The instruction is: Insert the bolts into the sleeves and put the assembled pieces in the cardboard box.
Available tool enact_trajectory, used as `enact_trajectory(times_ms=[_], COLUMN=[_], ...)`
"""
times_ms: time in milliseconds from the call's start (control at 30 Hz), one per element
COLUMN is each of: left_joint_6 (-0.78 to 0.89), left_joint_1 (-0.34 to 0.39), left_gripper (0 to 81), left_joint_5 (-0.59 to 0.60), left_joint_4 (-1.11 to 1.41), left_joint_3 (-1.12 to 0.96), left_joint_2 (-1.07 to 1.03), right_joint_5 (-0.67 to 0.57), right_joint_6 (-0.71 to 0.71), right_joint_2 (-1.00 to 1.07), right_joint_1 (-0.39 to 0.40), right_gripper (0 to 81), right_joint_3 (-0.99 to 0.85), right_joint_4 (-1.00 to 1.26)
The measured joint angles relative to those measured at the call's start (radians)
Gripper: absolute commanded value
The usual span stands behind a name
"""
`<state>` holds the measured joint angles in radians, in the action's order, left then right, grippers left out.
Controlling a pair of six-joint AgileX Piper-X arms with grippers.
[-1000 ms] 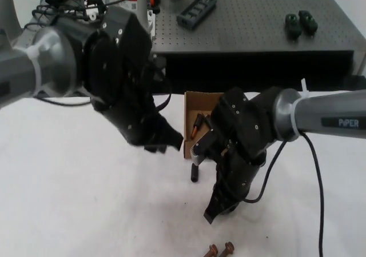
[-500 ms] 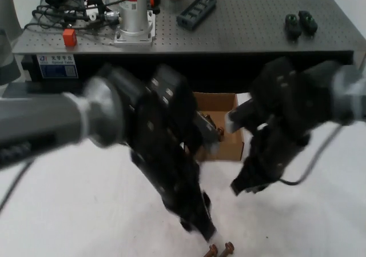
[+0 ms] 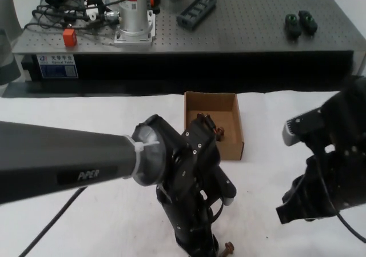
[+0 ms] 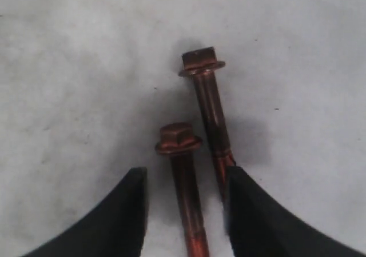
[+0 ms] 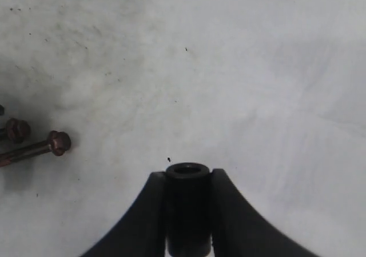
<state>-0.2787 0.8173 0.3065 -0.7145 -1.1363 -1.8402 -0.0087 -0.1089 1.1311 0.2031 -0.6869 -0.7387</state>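
While my left pincer (image 4: 184, 174) stands wide over the white cloth (image 4: 68, 68), one bolt (image 4: 182, 154) lies between its fingers, head out past the tips; a second bolt (image 4: 207, 97) lies just beside the first, its shank passing behind the edge of one finger (image 4: 257, 217), so it crowds the gap; my right pincer (image 5: 187, 174), well apart from the left, is closed on a black sleeve (image 5: 187, 211), bore facing out past the tips; the box (image 3: 239, 137) sits beyond both pincers, with dark pieces in it; farther off, on the metal bench (image 3: 257, 28), lie a black tray (image 3: 196, 10) and an orange block (image 3: 69, 37).
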Motion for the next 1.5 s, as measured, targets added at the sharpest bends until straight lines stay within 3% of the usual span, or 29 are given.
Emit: enact_trajectory(times_ms=[233,367,600,733,833,900,967,1067,1200,1500], left_joint_6=[0.0,0.0,0.087,0.197,0.341,0.415,0.537,0.654,0.85,0.927], left_joint_1=[0.0,0.0,-0.006,-0.077,-0.184,-0.201,-0.218,-0.223,-0.22,-0.22], left_gripper=[16.0,1.6,0.6,0.6,0.6,0.6,0.6,0.6,0.6,0.6], left_joint_5=[-0.06,-0.078,-0.126,-0.096,0.047,0.109,0.186,0.257,0.347,0.392], left_joint_4=[0.048,0.053,0.066,0.147,0.417,0.509,0.606,0.884,1.071,1.168], left_joint_3=[0.0,-0.002,-0.035,-0.034,0.074,0.112,0.171,0.289,0.376,0.419], left_joint_2=[-0.031,-0.033,0.008,0.164,0.349,0.384,0.426,0.472,0.476,0.476], right_joint_5=[0.0,0.0,-0.089,-0.184,-0.312,-0.428,-0.56,-0.598,-0.618,-0.628], right_joint_6=[0.022,0.04,0.066,0.098,0.165,0.257,0.407,0.516,0.595,0.621], right_joint_2=[-0.131,-0.199,-0.329,-0.403,-0.444,-0.459,-0.429,-0.35,-0.202,-0.018], right_joint_1=[-0.001,-0.001,-0.001,-0.001,-0.001,-0.001,0.038,0.091,0.153,0.193], right_gripper=[3.7,3.7,3.7,3.7,3.7,3.7,3.7,3.7,3.7,3.7], right_joint_3=[0.009,0.009,0.049,0.111,0.18,0.259,0.368,0.416,0.394,0.279], right_joint_4=[-0.023,-0.027,-0.067,-0.047,0.03,0.143,0.436,0.698,0.937,1.111])
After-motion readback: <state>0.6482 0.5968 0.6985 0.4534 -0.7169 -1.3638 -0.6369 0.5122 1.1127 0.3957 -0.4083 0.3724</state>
